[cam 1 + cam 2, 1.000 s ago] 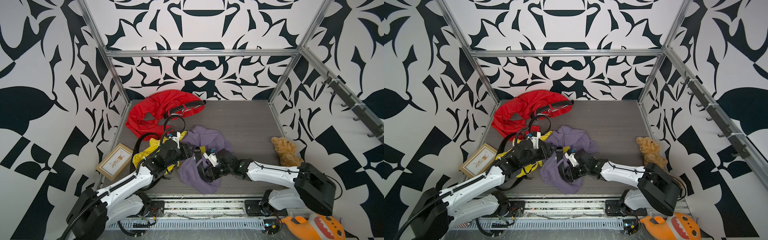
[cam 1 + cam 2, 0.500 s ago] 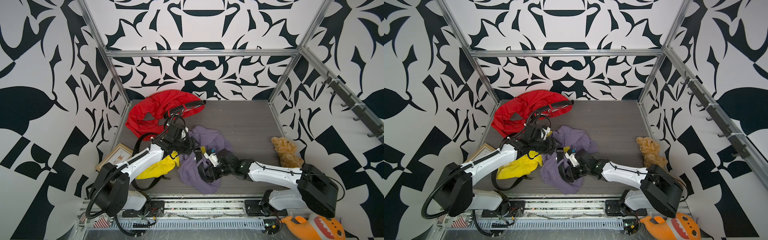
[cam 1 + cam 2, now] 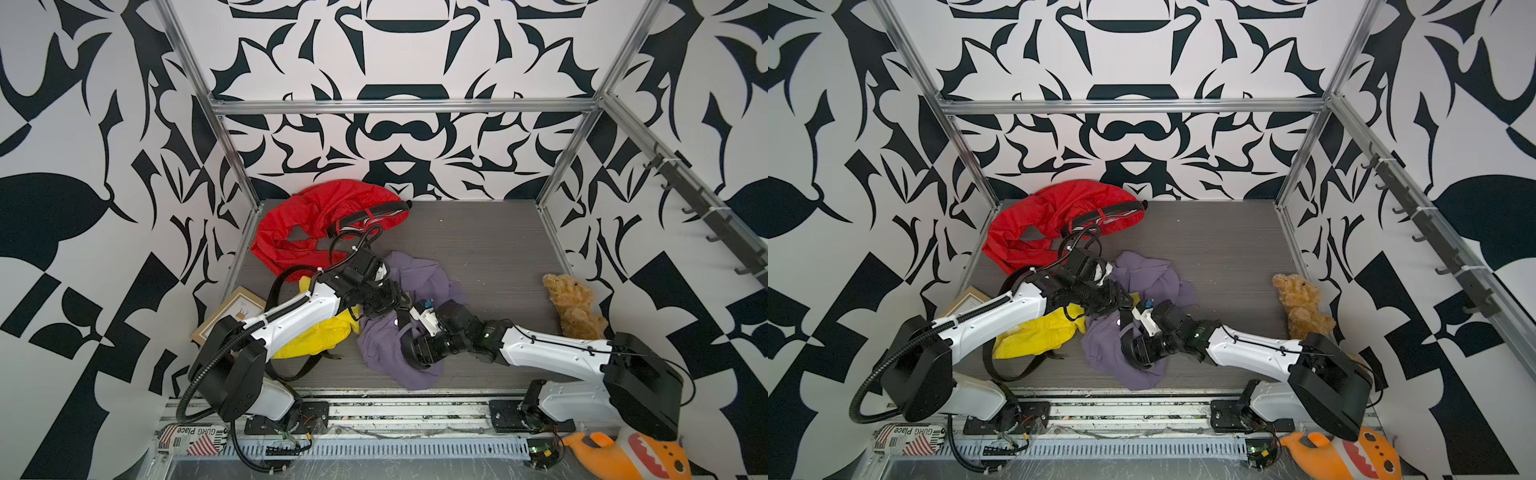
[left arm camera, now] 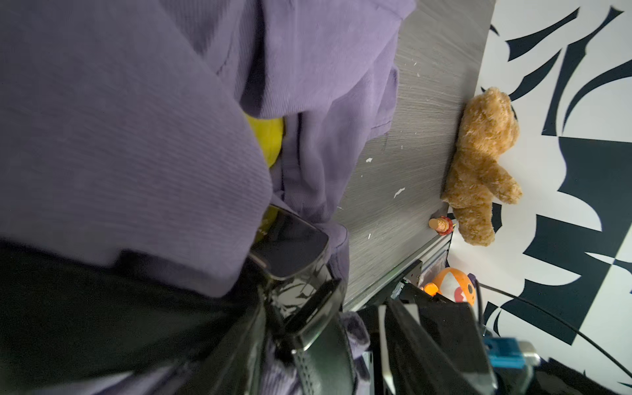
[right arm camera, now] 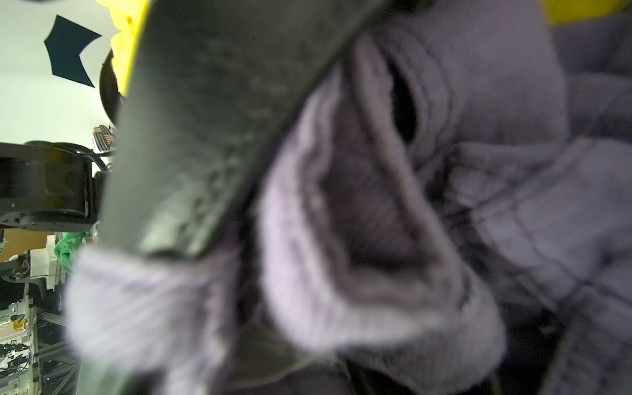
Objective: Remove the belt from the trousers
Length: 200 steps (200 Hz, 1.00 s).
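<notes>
1. The purple trousers [image 3: 419, 276] lie crumpled at the near middle of the table [image 3: 498, 249], partly over a yellow garment [image 3: 316, 338] on their left
2. The black belt [image 4: 321, 345] appears threaded in them: the left wrist view shows its buckle [image 4: 297, 256] poking from under purple cloth, and in both top views the strap runs from the buckle to the right gripper
3. The left gripper [image 3: 392, 301] sits at the buckle, the right gripper [image 3: 409, 345] in the trousers just beside it; both pincers are partly spread; whether either is pinching anything, I cannot tell
4. The step looks like drawing the strap out through a loop: one gripper should pin the waistband close to that loop while the other pulls the belt along its own length, low and straight, so cloth does not ride up
5. The buckle will likely snag, so pull it away from the loops, not through them
</notes>
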Each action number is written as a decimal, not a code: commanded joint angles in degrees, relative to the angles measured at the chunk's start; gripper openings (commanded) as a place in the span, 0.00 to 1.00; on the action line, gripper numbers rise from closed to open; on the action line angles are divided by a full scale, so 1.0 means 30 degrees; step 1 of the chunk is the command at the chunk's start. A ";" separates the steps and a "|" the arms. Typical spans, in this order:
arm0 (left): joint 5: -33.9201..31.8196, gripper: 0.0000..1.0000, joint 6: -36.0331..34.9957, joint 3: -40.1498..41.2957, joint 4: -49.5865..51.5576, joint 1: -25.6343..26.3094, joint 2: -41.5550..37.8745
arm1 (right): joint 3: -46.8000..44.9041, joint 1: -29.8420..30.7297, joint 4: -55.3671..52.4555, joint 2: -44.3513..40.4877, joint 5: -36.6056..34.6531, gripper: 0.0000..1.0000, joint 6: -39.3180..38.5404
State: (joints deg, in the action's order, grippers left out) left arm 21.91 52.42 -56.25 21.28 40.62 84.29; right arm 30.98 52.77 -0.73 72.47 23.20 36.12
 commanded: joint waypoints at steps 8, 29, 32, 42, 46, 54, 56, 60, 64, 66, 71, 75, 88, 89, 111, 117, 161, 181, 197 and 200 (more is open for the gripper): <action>0.0039 0.59 0.1121 0.0278 0.1302 0.0878 0.0885 | -0.0775 0.0390 -0.0943 -0.1421 -0.0323 0.39 0.0517; -0.0385 0.58 0.1692 0.0685 0.0480 0.0954 0.1468 | -0.1327 0.0762 -0.1203 -0.1958 -0.0461 0.38 0.0777; -0.0411 0.58 0.1800 0.0733 0.0233 0.0935 0.1545 | -0.1347 0.0816 -0.1263 -0.1975 -0.0478 0.38 0.0776; -0.0470 0.58 0.2055 0.0686 -0.0262 0.0962 0.1933 | -0.1446 0.0971 -0.1474 -0.1981 -0.0523 0.38 0.0770; -0.0475 0.58 0.2060 0.0542 -0.0358 0.0962 0.2130 | -0.1478 0.1013 -0.1506 -0.1998 -0.0552 0.38 0.0764; -0.0600 0.57 0.2001 0.0176 -0.0440 0.1047 0.2531 | -0.1551 0.1096 -0.1548 -0.1972 -0.0598 0.38 0.0763; -0.0633 0.57 0.1969 0.0073 -0.0442 0.1063 0.2617 | -0.1563 0.1099 -0.1544 -0.1976 -0.0610 0.38 0.0763; -0.0703 0.56 0.1932 -0.0151 -0.0435 0.1118 0.2801 | -0.1584 0.1118 -0.1558 -0.2000 -0.0640 0.38 0.0763; -0.0737 0.56 0.1899 -0.0363 -0.0434 0.1156 0.2981 | -0.1569 0.1147 -0.1555 -0.2021 -0.0675 0.38 0.0763; -0.0755 0.55 0.1863 -0.0472 -0.0426 0.1201 0.3066 | -0.1568 0.1149 -0.1575 -0.2040 -0.0710 0.38 0.0749; -0.0768 0.53 0.1783 -0.0738 -0.0411 0.1239 0.3314 | -0.1590 0.1146 -0.1599 -0.2037 -0.0723 0.38 0.0734; -0.0771 0.52 0.1721 -0.0951 -0.0360 0.1296 0.3496 | -0.1549 0.1152 -0.1603 -0.2022 -0.0746 0.38 0.0699; -0.0734 0.45 0.1542 -0.1544 -0.0130 0.1545 0.4038 | -0.1483 0.1159 -0.1688 -0.2007 -0.0763 0.38 0.0646; -0.0738 0.44 0.1541 -0.1578 -0.0125 0.1576 0.4069 | -0.1481 0.1173 -0.1703 -0.2007 -0.0777 0.38 0.0646; -0.0938 0.26 0.1418 -0.1908 0.0146 0.1861 0.4308 | -0.1597 0.1159 -0.1752 -0.2269 -0.0933 0.38 0.0646; -0.1066 0.20 0.1350 -0.1932 0.0240 0.1892 0.4298 | -0.1643 0.1162 -0.1763 -0.2366 -0.0990 0.38 0.0673; -0.2315 0.00 0.1068 -0.2317 0.1235 0.1899 0.2975 | -0.1383 0.1160 -0.2956 -0.3553 -0.1869 0.39 0.0427; -0.3361 0.00 0.0623 -0.2692 0.1805 0.1870 0.1407 | -0.0795 0.1159 -0.4494 -0.5624 -0.3194 0.45 0.0240; -0.4024 0.00 0.0101 -0.2827 0.1890 0.1757 -0.0155 | -0.0006 0.1115 -0.6113 -0.7145 -0.4325 0.54 -0.0246; -0.4092 0.00 -0.0003 -0.2815 0.1878 0.1713 -0.0467 | 0.0162 0.1069 -0.6373 -0.7410 -0.4477 0.55 -0.0315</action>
State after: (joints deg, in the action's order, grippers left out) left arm 14.37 55.57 -62.50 23.24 46.04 90.41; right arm 26.59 55.99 -12.64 56.23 15.84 36.84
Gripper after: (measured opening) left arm 0.211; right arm 0.506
